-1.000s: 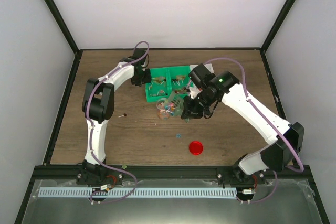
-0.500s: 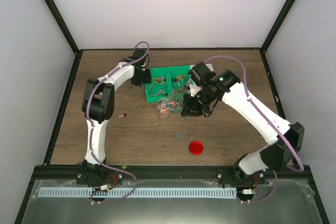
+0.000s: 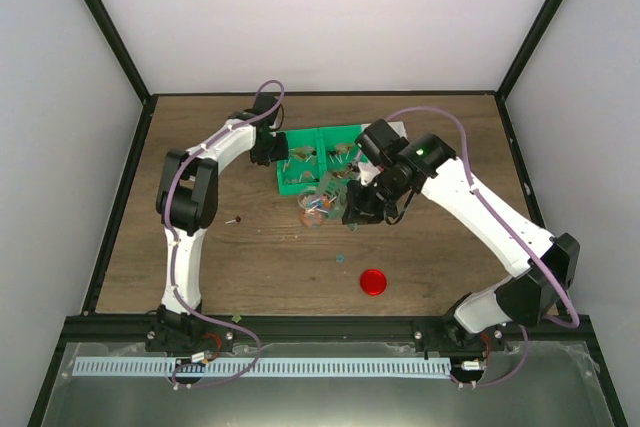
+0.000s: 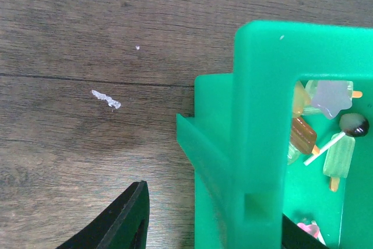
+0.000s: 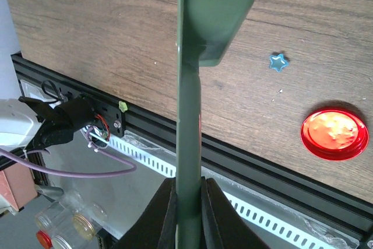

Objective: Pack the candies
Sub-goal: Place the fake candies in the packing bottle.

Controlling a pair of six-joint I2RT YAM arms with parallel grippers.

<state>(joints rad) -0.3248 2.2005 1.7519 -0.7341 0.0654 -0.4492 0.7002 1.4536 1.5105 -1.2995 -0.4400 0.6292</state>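
While a dark-green plastic scoop (image 5: 211, 18) is clamped by the right gripper (image 5: 188, 189), a tiny blue star-shaped piece is seen ahead, off to the right.

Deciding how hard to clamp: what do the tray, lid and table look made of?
Tray: moulded plastic, it seems; uniform bright green, smooth satin surface, rounded edges.
Lid: red with a mirror-like sheen, perhaps metal or glossy plastic; cannot tell which.
Table: wood or wood-look laminate; brown grain lines, matte.
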